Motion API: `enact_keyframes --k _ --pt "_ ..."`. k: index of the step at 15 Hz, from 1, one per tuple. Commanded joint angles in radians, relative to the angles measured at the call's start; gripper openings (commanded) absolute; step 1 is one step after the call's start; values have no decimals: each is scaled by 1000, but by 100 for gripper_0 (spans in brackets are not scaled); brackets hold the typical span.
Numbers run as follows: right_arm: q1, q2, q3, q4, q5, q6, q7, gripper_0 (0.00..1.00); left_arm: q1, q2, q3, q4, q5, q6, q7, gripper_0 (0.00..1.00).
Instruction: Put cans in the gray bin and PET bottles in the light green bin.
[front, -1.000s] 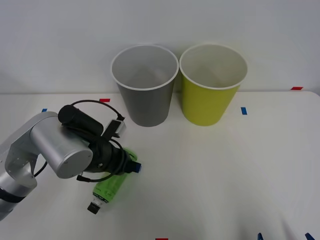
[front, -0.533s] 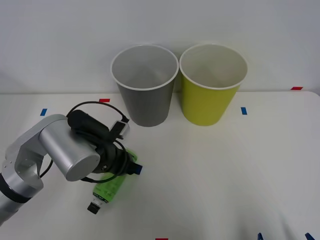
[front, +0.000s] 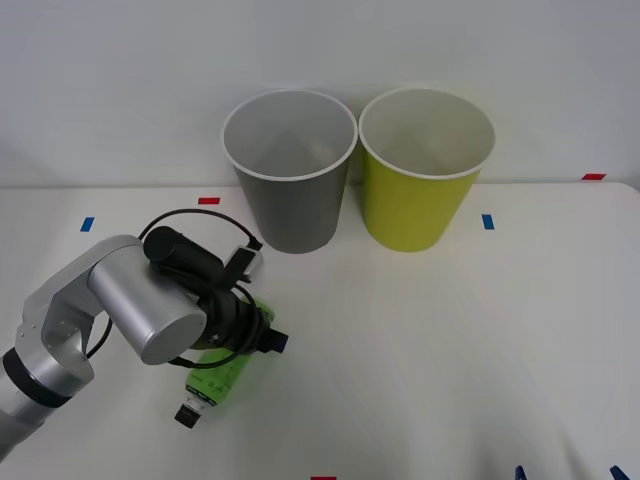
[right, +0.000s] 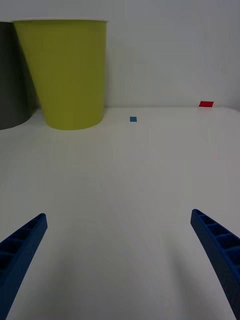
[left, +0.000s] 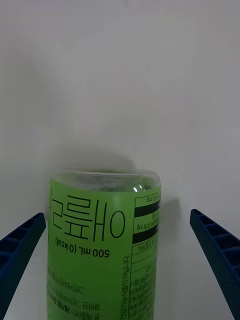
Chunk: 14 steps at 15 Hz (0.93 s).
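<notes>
Front: gray bin (front: 290, 170) and green bin (front: 426, 165) look empty; bottle (front: 222, 372) lies on table (front: 450, 340) under bent left arm | Left wrist: left gripper (left: 120, 260) spread, straddling bottle (left: 105, 245) | Right wrist: right gripper (right: 120, 260) spread above table.

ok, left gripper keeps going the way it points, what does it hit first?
Likely the table top: the PET bottle lies between the open fingers of the left gripper, which points down at the table.
</notes>
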Motion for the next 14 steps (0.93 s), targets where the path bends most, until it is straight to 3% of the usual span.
enact_keyframes --k 1,10,11,12,13,14 --pt "0 0 0 0 0 0 0 100 0 0 -3 18 1 -11 -9 100" --pt "0 0 0 0 0 0 0 100 0 0 -21 44 5 -51 -32 99" --pt "0 0 0 0 0 0 0 100 0 0 -21 44 5 -49 -32 85" --pt "0 0 0 0 0 0 0 100 0 2 -23 44 4 -51 -32 46" --pt "0 0 0 0 0 0 0 100 0 2 -21 44 4 -51 -34 0" --pt "0 0 0 0 0 0 0 100 0 3 -21 44 5 -54 -34 0"
